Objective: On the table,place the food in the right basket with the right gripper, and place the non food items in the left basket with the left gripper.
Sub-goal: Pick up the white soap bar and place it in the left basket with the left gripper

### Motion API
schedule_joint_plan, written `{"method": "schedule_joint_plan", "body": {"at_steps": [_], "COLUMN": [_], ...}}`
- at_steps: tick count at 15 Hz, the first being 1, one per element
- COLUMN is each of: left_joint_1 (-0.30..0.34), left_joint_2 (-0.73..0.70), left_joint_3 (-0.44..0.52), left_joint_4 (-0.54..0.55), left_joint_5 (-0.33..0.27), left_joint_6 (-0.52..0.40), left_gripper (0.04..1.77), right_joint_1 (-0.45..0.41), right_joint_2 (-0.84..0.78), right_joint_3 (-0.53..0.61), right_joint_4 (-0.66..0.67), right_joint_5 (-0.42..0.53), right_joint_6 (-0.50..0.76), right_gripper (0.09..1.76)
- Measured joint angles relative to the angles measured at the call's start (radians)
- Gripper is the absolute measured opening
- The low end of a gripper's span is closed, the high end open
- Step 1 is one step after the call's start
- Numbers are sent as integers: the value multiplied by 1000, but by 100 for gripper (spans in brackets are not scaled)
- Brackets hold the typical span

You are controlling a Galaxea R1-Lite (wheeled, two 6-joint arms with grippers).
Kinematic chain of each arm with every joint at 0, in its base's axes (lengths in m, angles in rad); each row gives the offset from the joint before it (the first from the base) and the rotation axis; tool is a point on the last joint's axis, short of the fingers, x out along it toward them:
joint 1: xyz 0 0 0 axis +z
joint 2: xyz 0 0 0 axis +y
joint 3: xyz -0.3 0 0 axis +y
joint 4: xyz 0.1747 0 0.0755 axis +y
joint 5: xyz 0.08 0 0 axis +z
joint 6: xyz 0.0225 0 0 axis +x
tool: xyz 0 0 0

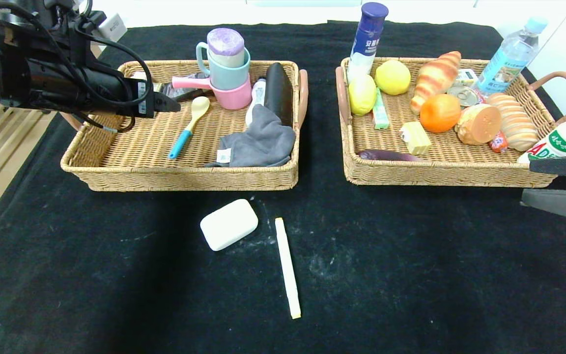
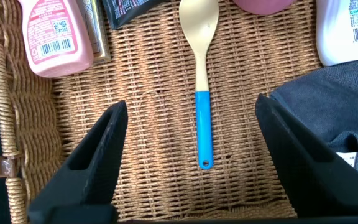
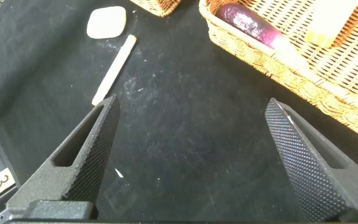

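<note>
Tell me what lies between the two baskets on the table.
Nothing: in the head view only bare black cloth runs between the left basket and the right basket.

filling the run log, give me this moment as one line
left gripper: open over spoon in left basket | right gripper: open, idle by right basket | on table: white case, pen

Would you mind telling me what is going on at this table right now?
The left gripper hangs open over the left wicker basket, above a cream spoon with a blue handle lying inside. The right gripper waits open beside the right wicker basket. A white soap-shaped block and a cream pen remain on the black cloth.
</note>
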Motion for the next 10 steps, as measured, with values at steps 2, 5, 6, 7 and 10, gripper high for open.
{"method": "schedule_joint_plan", "body": {"at_steps": [2, 5, 6, 7, 10], "left_joint_1": [-1, -3, -5, -10, -39], "left_joint_2": [-1, -5, -9, -16, -48], "left_joint_3": [1, 2, 2, 5, 40], "left_joint_4": [0, 5, 10, 13, 15], "left_joint_5": [0, 0, 0, 0, 0], "left_joint_6": [0, 1, 1, 1, 7], "left_gripper": [155, 161, 162, 163, 166], "right_joint_1": [0, 0, 0, 0, 0], "right_joint_2": [0, 0, 1, 1, 2], "right_joint_3": [0, 0, 0, 0, 0], "right_joint_4": [0, 1, 1, 1, 1], "right_joint_5": [0, -1, 0, 0, 0], "right_joint_6": [0, 0, 0, 0, 0], "right_gripper": [171, 171, 171, 171, 171]}}
